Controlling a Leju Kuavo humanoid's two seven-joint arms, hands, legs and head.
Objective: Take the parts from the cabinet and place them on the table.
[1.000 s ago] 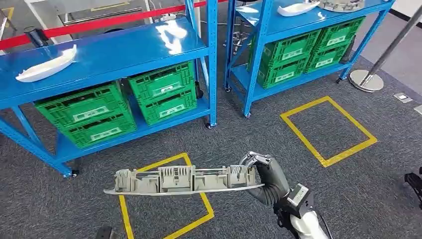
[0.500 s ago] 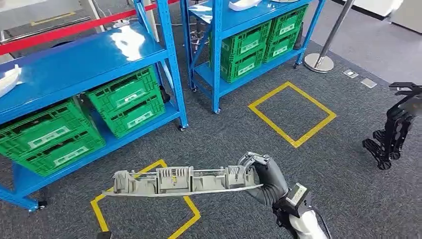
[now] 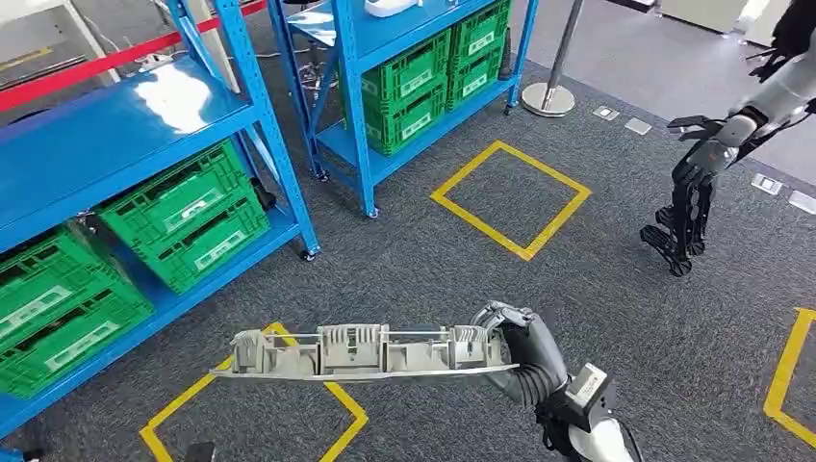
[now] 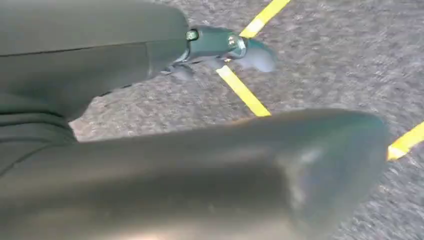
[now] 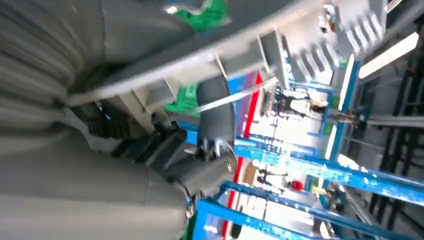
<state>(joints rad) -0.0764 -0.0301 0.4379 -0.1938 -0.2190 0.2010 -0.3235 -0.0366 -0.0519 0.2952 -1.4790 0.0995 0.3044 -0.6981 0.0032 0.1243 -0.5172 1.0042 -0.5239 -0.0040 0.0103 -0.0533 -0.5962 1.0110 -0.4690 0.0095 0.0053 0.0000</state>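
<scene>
A long grey plastic part [image 3: 361,353] with ribbed clips along its top hangs level over the carpet, low in the head view. My right hand [image 3: 520,346] grips it by its right end, fingers curled over the top edge. The right wrist view looks along the same part [image 5: 240,55], with dark fingers [image 5: 215,117] wrapped around it. My left hand [image 4: 215,150] hangs over the grey carpet; its thick thumb and a darker finger [image 4: 220,42] lie apart with nothing between them.
Blue shelf racks [image 3: 144,115] holding green crates [image 3: 188,212] stand at the left and back. Yellow taped squares [image 3: 510,197] mark the carpet. Another robot's silver arm and dark hand [image 3: 707,159] reach in at the right. A stanchion base [image 3: 548,99] sits behind.
The whole view has swung to the right, so the racks slid left and another robot's arm came in at the right. My right hand still holds the part the same way.
</scene>
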